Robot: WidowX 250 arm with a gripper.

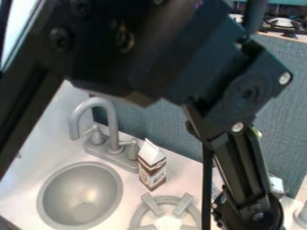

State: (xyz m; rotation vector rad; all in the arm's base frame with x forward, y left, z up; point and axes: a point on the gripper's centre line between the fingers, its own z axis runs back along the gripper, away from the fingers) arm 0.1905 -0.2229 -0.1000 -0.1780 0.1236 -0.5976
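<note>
The black gripper (253, 212) hangs at the lower right, at the end of the arm that crosses the top of the view; its lower end runs to the bottom edge. A shiny silver object (276, 185) shows partly behind it, and I cannot tell whether they touch. To its left, a brown and white milk carton (152, 166) stands upright between the faucet and the burner. The grey burner ring (139, 216) lies in front of the carton, apart from the gripper.
A round grey sink (80, 195) is set in the white counter at the lower left. The grey faucet (110, 126) rises behind it. A blue-grey partition (285, 130) stands along the back, and a whitish object (301, 216) sits at the right edge.
</note>
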